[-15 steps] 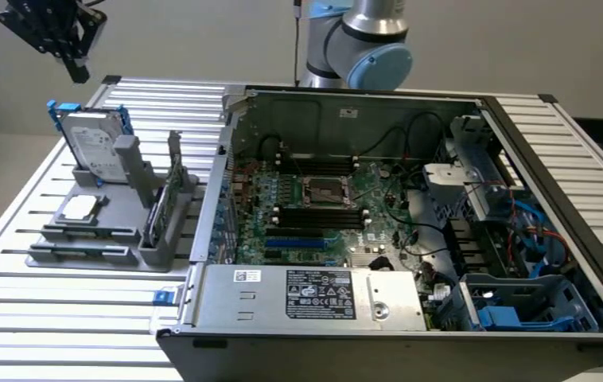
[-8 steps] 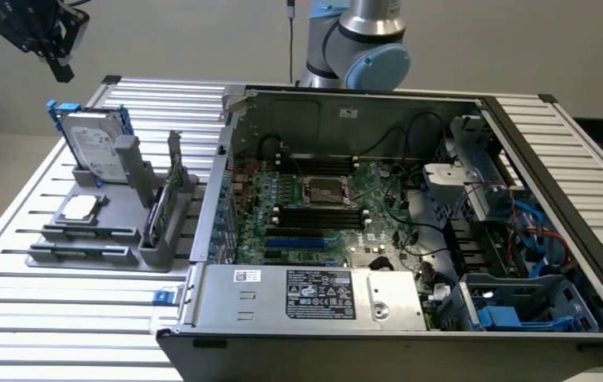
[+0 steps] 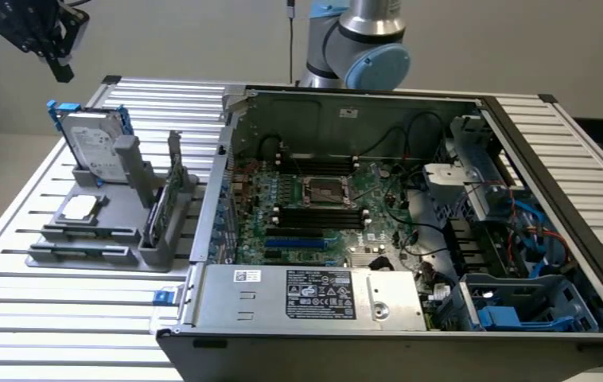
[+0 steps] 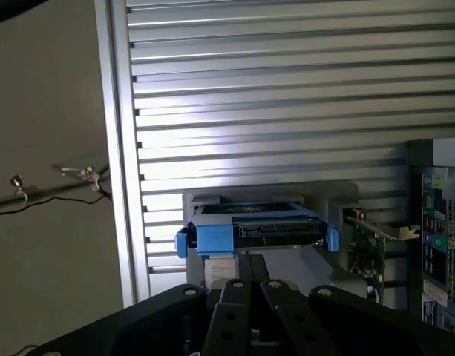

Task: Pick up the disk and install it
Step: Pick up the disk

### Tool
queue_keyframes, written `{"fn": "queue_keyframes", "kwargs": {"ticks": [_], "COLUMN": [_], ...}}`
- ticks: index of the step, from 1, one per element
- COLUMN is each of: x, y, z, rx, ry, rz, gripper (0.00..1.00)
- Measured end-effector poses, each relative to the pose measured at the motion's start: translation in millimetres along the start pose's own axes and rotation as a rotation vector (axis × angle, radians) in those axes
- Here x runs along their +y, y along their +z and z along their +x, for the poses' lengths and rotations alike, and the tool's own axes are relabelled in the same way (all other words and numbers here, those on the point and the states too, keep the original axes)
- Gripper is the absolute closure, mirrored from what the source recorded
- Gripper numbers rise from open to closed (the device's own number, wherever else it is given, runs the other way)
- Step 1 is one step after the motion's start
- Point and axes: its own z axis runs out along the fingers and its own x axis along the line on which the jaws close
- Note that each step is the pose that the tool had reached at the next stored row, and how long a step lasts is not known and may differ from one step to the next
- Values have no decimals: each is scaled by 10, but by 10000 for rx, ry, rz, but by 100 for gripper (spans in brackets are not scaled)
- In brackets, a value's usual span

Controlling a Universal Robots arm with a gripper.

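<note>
Black linkage bars of the gripper [image 4: 249, 271] sit closest to the wrist camera. Its fingers are pressed together with nothing between them, and it hangs in free air well above the work. Directly under that camera is the disk [image 3: 94, 143], at about ten o'clock in the exterior view. It stands on edge in a grey holder [image 3: 121, 239] with its white label facing outward and its blue carrier [image 3: 60, 107] uppermost. That pose looks deliberate: upright, with the carrier's edge exposed, it offers a narrow rim to be taken from overhead instead of a flat face lying on the table. In the exterior view the gripper is at about eleven o'clock from the disk, apart from it, and the wrist camera's straight look down at the blue edge suggests the arm is lining up over it, not yet reaching. At six o'clock from the disk a small square silver chip [image 3: 79, 208] lies flat in its own recess of the holder. At four o'clock a thin green circuit card [image 3: 180, 179] stands in a slot, each part kept separate and reachable. The holder rests on a slatted aluminium table [image 3: 25, 318]. Toward three o'clock the computer case [image 3: 556, 159] lies on its side, open, its motherboard [image 3: 323, 207] showing. A cage with blue fittings [image 3: 514, 310] at the case's five o'clock corner is probably where the disk belongs, though I cannot confirm that.
</note>
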Motion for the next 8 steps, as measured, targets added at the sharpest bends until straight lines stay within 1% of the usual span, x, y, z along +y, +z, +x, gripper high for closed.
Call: {"fn": "queue_keyframes", "kwargs": {"ticks": [6, 8], "x": [9, 15], "y": [-1, -1], "z": [12, 14], "rx": [1, 1], "ry": [-18, -227], "rz": [1, -3], "gripper": [89, 89]}}
